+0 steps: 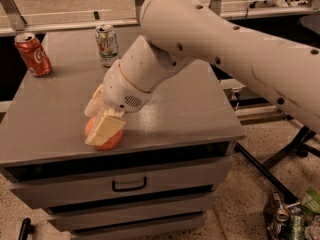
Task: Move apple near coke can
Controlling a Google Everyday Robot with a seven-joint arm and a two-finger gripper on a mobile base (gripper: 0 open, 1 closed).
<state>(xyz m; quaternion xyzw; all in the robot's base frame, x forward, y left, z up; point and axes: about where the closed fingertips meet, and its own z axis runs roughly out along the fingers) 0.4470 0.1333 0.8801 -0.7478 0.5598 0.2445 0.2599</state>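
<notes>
The pinkish-red apple [111, 140] sits on the grey cabinet top [190, 109] near its front edge, left of centre. My gripper [100, 119] is down over it. One pale finger [106, 128] lies across the apple's front and the other [94, 100] is behind it on the left, so the fingers are closed around the apple. The red coke can [32, 54] stands upright at the far left back corner, well apart from the apple.
A white-and-green soda can [107, 45] stands at the back of the top, right of the coke can. The cabinet has drawers with a dark handle [129, 185]. Crushed cans [290, 216] lie on the floor at lower right. A metal frame leg [280, 159] stands to the right.
</notes>
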